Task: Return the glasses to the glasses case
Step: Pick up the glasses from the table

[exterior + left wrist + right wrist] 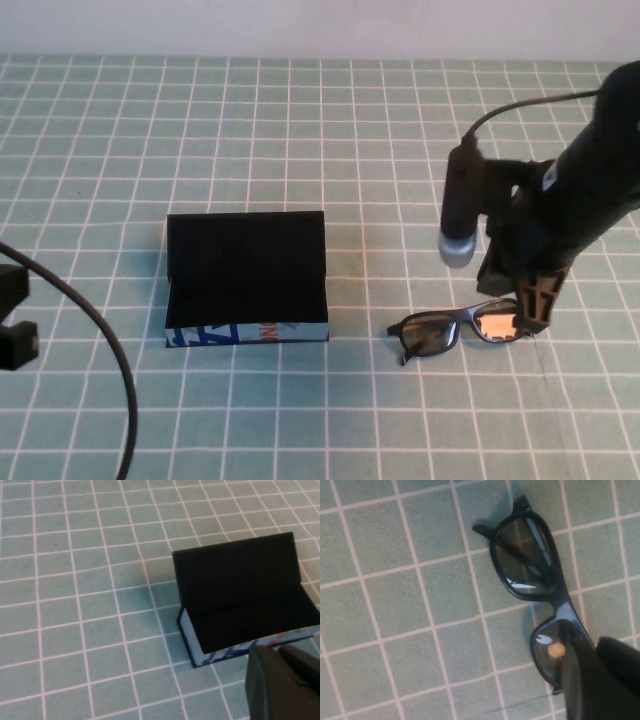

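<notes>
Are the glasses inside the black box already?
No, the glasses lie on the table beside the open box, under the right pincer; the left pincer waits near the box.

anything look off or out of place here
Nothing looks damaged. The glasses lie on the checked cloth, outside the open glasses case, slightly askew to its front edge. The right gripper is still well above their right lens; the left gripper sits near the case.
</notes>
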`<state>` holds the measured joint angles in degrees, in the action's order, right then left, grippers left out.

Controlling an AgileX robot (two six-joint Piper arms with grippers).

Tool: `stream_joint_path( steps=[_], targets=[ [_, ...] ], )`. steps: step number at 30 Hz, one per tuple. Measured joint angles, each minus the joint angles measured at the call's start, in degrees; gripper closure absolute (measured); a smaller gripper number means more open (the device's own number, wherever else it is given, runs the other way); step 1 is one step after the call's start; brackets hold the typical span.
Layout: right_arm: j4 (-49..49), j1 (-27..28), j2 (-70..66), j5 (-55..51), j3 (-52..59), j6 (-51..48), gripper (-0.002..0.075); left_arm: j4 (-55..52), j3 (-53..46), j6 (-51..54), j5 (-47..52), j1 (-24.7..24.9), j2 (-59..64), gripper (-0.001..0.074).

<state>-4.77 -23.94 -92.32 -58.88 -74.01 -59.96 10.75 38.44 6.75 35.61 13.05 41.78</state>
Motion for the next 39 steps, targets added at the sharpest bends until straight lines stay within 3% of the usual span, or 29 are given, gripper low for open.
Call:
stream_joint_path(
  steps=[2,10,16,32,35,39],
  targets=[
    [0.1,-0.6,-1.4,0.1,-0.1,0.0,0.0676,2.1,0.0,1.7,0.0,0.0,0.2,0.0733],
    [2.4,-1.5,-5.2,3.5,-0.2,0.2,0.0354,3.2,0.0,2.6,1.3,0.0,0.3,0.0734],
    [3.2,-1.5,-8.9,7.1,-0.3,0.2,0.0305,3.2,0.0,2.6,2.1,0.0,0.3,0.0734],
    [3.5,-1.5,-16.9,10.3,-0.4,0.2,0.0323,3.1,0.0,2.6,4.8,0.0,0.3,0.0734],
    [3.1,-1.5,-17.1,10.0,-0.4,0.2,0.0420,2.9,0.0,2.6,5.6,0.0,0.3,0.0733],
    [3.0,-1.5,-17.1,7.7,-1.2,0.2,0.0636,2.9,0.0,2.6,5.7,0.0,0.3,0.0734]
  ],
)
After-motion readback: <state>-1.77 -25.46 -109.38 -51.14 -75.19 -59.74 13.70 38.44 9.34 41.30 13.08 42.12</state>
